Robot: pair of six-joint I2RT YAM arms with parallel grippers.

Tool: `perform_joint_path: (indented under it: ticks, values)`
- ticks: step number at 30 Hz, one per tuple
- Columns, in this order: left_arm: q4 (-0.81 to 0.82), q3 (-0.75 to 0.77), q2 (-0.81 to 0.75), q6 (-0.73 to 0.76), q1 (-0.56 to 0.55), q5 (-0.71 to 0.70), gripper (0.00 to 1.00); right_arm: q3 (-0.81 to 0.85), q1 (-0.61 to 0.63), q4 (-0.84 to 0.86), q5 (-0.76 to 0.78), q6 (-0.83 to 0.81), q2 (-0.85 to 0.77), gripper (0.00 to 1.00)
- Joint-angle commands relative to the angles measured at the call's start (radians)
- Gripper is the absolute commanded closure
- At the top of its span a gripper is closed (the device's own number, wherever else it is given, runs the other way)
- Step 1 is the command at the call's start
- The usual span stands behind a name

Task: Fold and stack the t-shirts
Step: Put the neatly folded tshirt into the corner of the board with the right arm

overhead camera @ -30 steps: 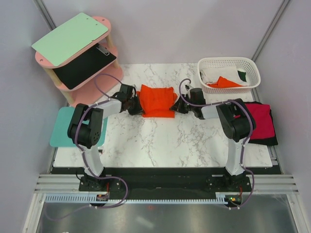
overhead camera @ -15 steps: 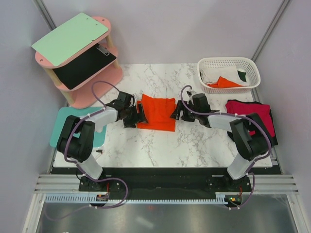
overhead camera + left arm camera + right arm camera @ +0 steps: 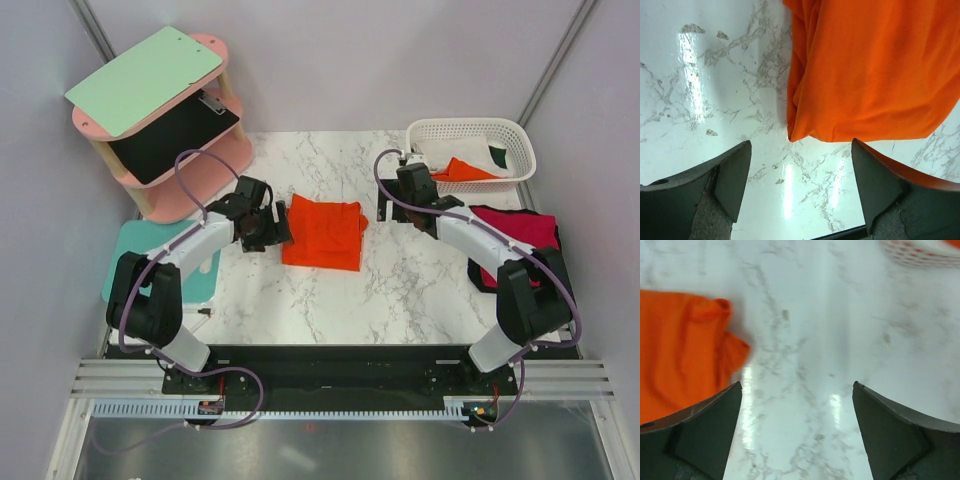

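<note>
You had both grippers released. The left gripper point(image 3: 272, 230) stood with its jaws spread just beside the left edge of the folded orange t-shirt point(image 3: 322, 232), with nothing between them. The right gripper point(image 3: 385, 207) hung with its jaws apart, off the shirt's right side and nearer the basket point(image 3: 470, 128) at the table's point(image 3: 400, 290) far right corner.

The shirt lay flat mid-table, somewhat toward the far edge. You should expect light, limp cloth with no stiffness. Pinched at one point, its layers would probably sag and slide apart.

The safest hold looked to be the two side edges — one gripper each, low against the marble and through every layer. A red t-shirt point(image 3: 520, 235) lay on a black t-shirt point(image 3: 548, 288) at the table's right edge — likely the stack.
</note>
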Motion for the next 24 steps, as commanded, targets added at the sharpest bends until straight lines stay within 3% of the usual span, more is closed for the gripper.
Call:
perform_joint_path:
  ticks: [1,4,8,13,20,24]
  values:
    - [-0.008,0.061,-0.045,0.040,-0.002,-0.019,0.13,0.152,0.000,-0.321,0.543,-0.024,0.094,0.02]
    - [-0.008,0.076,-0.037,0.043,-0.002,0.001,0.13,0.208,-0.005,-0.482,0.776,0.036,0.209,0.02]
    - [-0.008,0.082,-0.048,0.043,-0.005,0.023,0.13,0.204,-0.014,-0.615,0.932,0.116,0.349,0.02]
    - [-0.005,0.079,-0.076,0.042,-0.011,0.035,0.13,0.160,-0.061,-0.700,0.997,0.265,0.489,0.04]
    - [0.010,0.076,-0.053,0.042,-0.029,0.057,0.13,0.133,-0.117,-0.706,1.043,0.319,0.514,0.07]
    - [0.010,0.071,-0.050,0.045,-0.037,0.057,0.14,0.162,-0.149,-0.702,1.052,0.329,0.566,0.22]
